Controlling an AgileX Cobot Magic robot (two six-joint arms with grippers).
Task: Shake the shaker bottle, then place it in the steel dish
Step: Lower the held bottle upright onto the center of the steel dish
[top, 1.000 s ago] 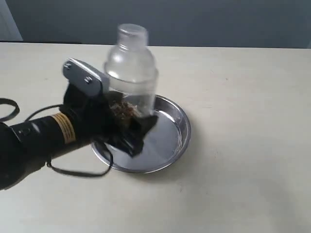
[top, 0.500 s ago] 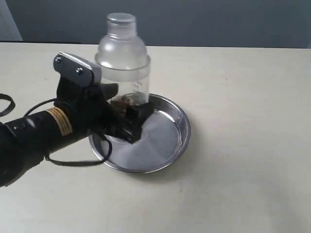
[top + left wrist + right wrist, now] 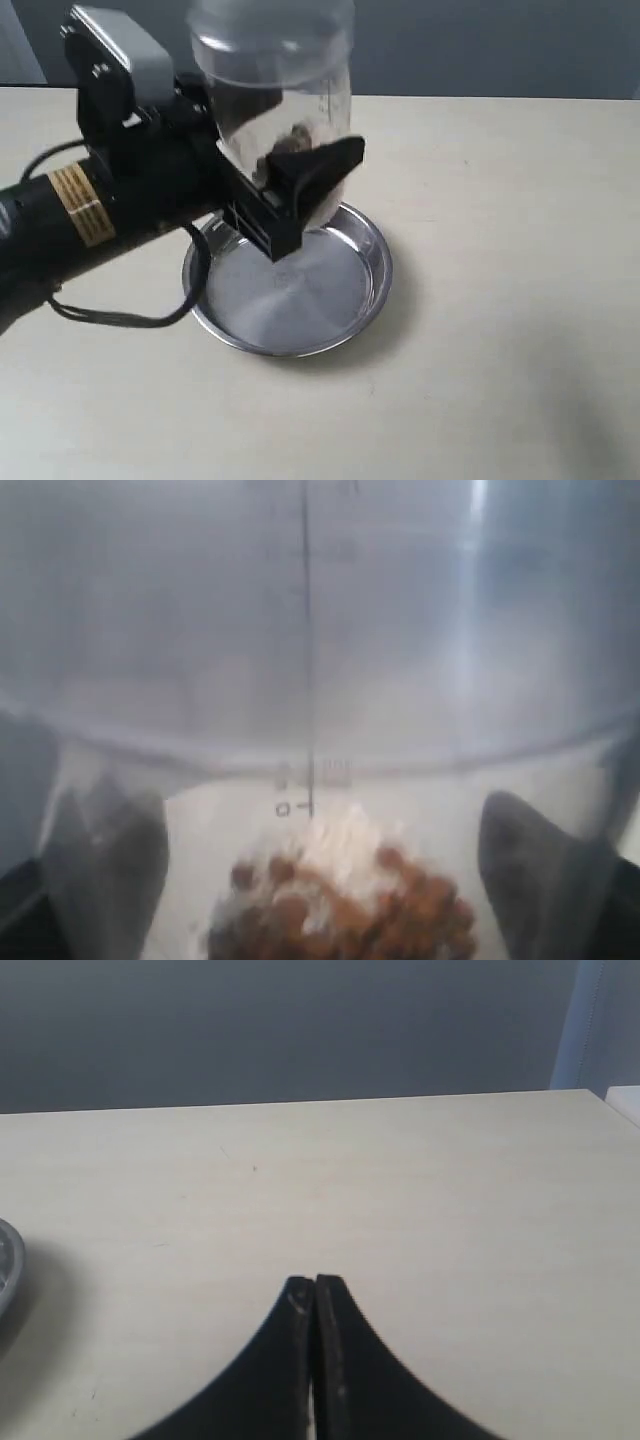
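My left gripper (image 3: 290, 165) is shut on the shaker bottle (image 3: 280, 85), holding it in the air above the steel dish (image 3: 288, 285). The bottle's top runs past the upper edge of the exterior view, so its cap is out of sight. Brown granules (image 3: 350, 910) lie heaped against the clear wall in the left wrist view, with the dark fingers (image 3: 530, 880) on both sides of the bottle (image 3: 310, 630). The round shiny dish lies flat on the table, with nothing in it. My right gripper (image 3: 315, 1285) is shut on nothing, over bare table, out of the exterior view.
The pale table (image 3: 500, 250) spreads around the dish. A sliver of the dish rim (image 3: 8, 1260) shows at the edge of the right wrist view. A dark wall runs behind the table's far edge.
My left gripper has risen with the bottle, lifting it from just over the dish to well above it. The granules have shifted inside. The dish has stayed put.
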